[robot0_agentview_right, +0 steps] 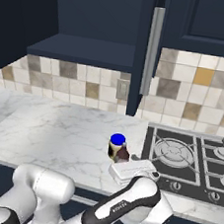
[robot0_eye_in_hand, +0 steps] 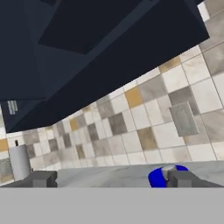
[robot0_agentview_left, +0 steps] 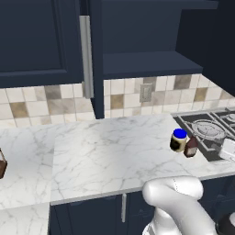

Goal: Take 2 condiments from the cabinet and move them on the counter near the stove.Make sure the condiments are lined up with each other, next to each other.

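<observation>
**Ana:** On the table, just left of the stove (robot0_agentview_right: 188, 158), sit the jar (robot0_agentview_left: 178, 140) and the bottle (robot0_agentview_left: 191, 147). Why there, do you think?

**Ben:** The job asks for both beside the burners, paired up. They stand upright and appear to touch, the bottle on the stove side of the jar and a little nearer the table's front edge. I'd judge the placing done or nearly so.

**Ana:** And the gripper (robot0_eye_in_hand: 111, 178)?

**Ben:** Its jaws are spread as wide as they go, with nothing between them. From the hand's camera the two dark tips stand well apart, and the jar's blue lid peeks up just beside one of them. The hand sits low by the pair (the white block near the front edge, seen from the right base camera), so I'd guess it has let go.

**Ana:** Describe the two things.

**Ben:** The jar is short and cream-coloured, with a bright blue lid and a dark label. The bottle is slim, dark reddish-brown, narrowing to a thin neck, and about as tall as the jar.

**Ana:** And the cupboard (robot0_agentview_left: 137, 32)?

**Ben:** Open above the table (robot0_agentview_left: 105, 147), its door (robot0_agentview_left: 41, 41) swung aside with the long silver handle showing. I see nothing on its shelf, though the inside is dark.
</observation>
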